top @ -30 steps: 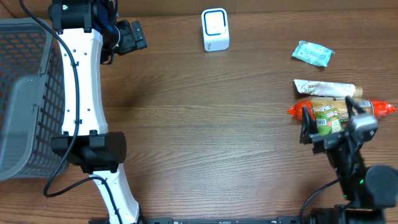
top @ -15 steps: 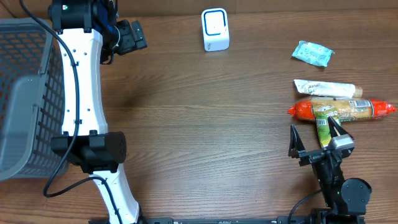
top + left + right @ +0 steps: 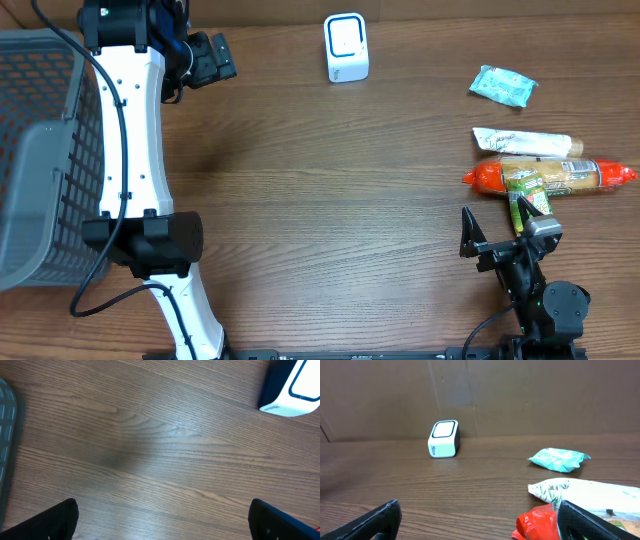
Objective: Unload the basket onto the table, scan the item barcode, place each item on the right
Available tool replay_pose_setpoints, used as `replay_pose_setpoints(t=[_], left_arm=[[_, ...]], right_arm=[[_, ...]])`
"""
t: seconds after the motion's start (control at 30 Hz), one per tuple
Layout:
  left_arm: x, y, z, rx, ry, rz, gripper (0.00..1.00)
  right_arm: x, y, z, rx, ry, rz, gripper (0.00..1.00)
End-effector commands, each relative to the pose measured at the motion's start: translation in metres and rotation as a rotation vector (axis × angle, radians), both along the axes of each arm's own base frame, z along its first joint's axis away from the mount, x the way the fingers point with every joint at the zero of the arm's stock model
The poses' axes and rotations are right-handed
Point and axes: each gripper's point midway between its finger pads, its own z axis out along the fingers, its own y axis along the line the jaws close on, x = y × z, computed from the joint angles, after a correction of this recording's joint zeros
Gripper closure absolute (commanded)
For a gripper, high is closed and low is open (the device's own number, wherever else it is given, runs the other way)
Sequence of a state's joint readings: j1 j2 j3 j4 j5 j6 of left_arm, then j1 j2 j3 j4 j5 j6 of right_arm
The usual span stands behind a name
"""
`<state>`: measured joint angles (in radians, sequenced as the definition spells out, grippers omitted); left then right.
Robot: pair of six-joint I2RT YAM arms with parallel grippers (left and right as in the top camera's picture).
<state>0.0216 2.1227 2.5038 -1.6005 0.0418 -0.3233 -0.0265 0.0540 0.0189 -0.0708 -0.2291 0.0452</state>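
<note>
1. Here, in the overhead view, the right pincer (image 3: 500, 225) stands wide and empty at the near edge of the desk (image 3: 330, 200).
   - The red-ended sausage (image 3: 548, 176), judged to be the item to scan, lies just ahead of it and a little to its right. Its long axis runs left to right, square across the pincer's line of reach.
   - One finger overlaps the green label; whether it touches cannot be told.
   - A white sachet (image 3: 522, 142) lies just beyond the sausage and parallel to it, with a teal packet (image 3: 503, 85) farther back.
   - The barcode scanner (image 3: 346, 47) stands at the far edge, well apart from the sausage.
   - The left pincer (image 3: 208, 58), beside the basket (image 3: 40, 150), is nearer the barcode scanner. The right pincer is much nearer the sausage.
2. In the left wrist view, the fingers sit at the two bottom corners, so the left pincer (image 3: 162, 515) is wide with nothing between.
   - Mostly bare desk, a corner of the barcode scanner (image 3: 292, 390) at upper right and the basket rim (image 3: 7, 435) at left appear.
   - The sausage is out of frame but for its red tip at the lower right edge.
3. In the right wrist view, the right pincer (image 3: 480, 517) is spread wide and empty.
   - The sausage (image 3: 535, 524) shows its red end low on the right, just inside the right finger, which hides the rest.
   - This low angle shows the barcode scanner (image 3: 443, 438) upright, far ahead and to the left.
   - No barcode is legible in any view.
</note>
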Motion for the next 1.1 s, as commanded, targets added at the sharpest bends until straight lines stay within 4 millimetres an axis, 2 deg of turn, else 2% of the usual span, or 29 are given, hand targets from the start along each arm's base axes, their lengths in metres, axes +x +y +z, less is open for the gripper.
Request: replay_pose_setpoints(t=[0.0,0.63,0.77,0.87,0.97,1.07], left_arm=[[0.000,-0.001,0.012,-0.006,-0.034,0.010,0.01],[0.000,-0.001,0.012,-0.004,-0.034,0.010,0.00],[-0.002,-0.007,0.016,-0.004,-0.044,-0.004,0.00],[-0.011,-0.015,0.029,0.008,-0.067,-0.023,0.00],[-0.033,-0.011,0.041,0.070,-0.079,-0.018,0.00],[-0.046,-0.004,0.053,0.111,-0.155,0.001,0.00]], right_arm=[[0.000,0.000,-0.001,0.011,-0.007,-0.002,0.00],[0.000,0.000,-0.001,0.011,-0.007,-0.002,0.00],[0.000,0.000,-0.001,0.010,-0.007,-0.002,0.00],[0.000,0.000,-0.001,0.011,-0.007,-0.002,0.00],[0.000,0.000,-0.001,0.011,-0.007,-0.002,0.00],[0.000,0.000,-0.001,0.011,-0.007,-0.002,0.00]])
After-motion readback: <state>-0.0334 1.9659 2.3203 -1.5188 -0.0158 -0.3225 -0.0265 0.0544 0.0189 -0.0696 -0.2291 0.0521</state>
